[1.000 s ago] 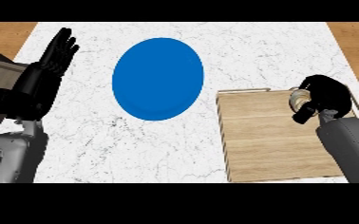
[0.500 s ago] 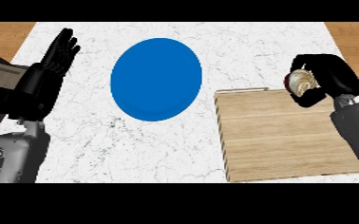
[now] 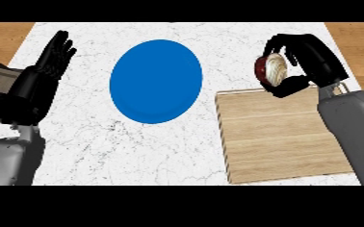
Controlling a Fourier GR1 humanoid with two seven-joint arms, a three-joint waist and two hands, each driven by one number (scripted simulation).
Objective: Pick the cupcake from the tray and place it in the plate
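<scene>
The cupcake (image 3: 274, 69) shows as a small round thing with a pale, cream-swirled top and a dark red-brown wrapper along its left edge, tipped on its side so the top faces right, toward the palm. It sits inside the right hand (image 3: 304, 60), whose black fingers curl over it from above while the thumb comes round beneath, so the hand is closed around the cake and nearly all of it is in plain view (both the wrapper and the swirled top). Cake and hand are up over the white marble counter (image 3: 99, 139), just beyond the far edge of the wooden tray (image 3: 284, 139), with the thumb overlapping that far edge.

To the left of the held cake lies the blue plate (image 3: 156, 81), a plain oval of solid blue, well apart from the hand, with a strip of bare marble between them. The tray sits to the right of the plate, its near-left corner reaching toward the view's lower edge, and the grey right forearm runs down along the tray's right side.

Over on the far left, the left hand (image 3: 50, 65) rests at the counter's edge, fingers straight and pointing up, holding nothing. Wooden flooring shows at both upper corners beyond the counter.
</scene>
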